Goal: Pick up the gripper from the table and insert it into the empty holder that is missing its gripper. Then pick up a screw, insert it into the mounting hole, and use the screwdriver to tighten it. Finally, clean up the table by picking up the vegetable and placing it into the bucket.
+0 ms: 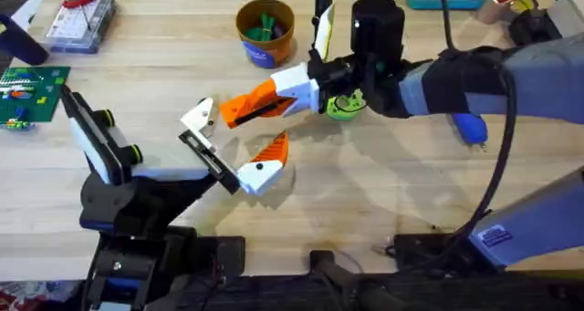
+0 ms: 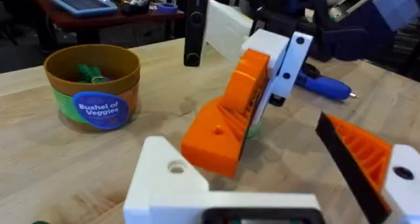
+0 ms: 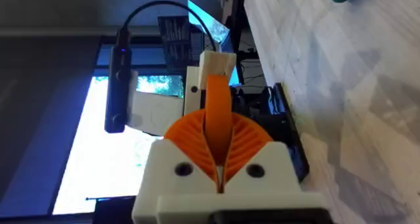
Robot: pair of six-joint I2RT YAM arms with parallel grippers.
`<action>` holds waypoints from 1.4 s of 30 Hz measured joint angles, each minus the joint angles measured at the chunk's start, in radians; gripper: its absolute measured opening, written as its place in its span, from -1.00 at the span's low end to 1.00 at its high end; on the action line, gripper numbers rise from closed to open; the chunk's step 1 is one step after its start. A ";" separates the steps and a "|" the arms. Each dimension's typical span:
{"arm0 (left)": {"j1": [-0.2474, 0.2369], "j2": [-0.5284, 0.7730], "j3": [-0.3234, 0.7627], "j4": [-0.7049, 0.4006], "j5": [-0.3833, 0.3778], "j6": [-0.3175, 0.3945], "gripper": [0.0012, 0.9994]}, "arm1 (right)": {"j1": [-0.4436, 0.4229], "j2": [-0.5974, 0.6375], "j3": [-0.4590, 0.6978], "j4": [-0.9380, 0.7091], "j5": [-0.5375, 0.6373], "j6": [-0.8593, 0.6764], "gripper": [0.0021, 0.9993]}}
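Pale wooden desk (image 1: 411,192) carries the work. The gripper (image 3: 217,122), a smooth orange wedge, is pinched between the right gripper (image 1: 239,112)'s shut jaws, just beside the holder (image 1: 198,116) ahead of them. Alignment should be checked before pushing. The left gripper (image 1: 228,147)'s jaws are spread, empty.

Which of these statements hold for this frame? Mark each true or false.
1. The right gripper is shut on the smooth orange wedge. True.
2. The holder already carries its wedge. False: its socket is empty, and the wedge is beside it, not inserted.
3. The bucket lies tipped on its side. False: it stands upright.
4. The blue screwdriver lies on the table, held by no gripper. True.
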 joint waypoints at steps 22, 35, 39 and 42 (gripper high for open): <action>0.000 0.000 0.000 0.000 0.000 0.000 0.98 | -0.087 0.000 0.006 0.000 -0.148 -0.007 -0.97; 0.000 0.000 0.000 0.001 -0.030 0.000 0.98 | -0.139 0.000 0.006 0.000 -0.148 -0.018 -0.97; 0.000 0.000 0.000 0.002 -0.055 0.000 0.98 | -0.139 0.000 0.006 0.000 -0.151 -0.020 -0.97; 0.000 0.000 0.000 0.000 -0.048 0.000 0.98 | -0.139 0.000 0.006 -0.001 -0.151 -0.022 -0.97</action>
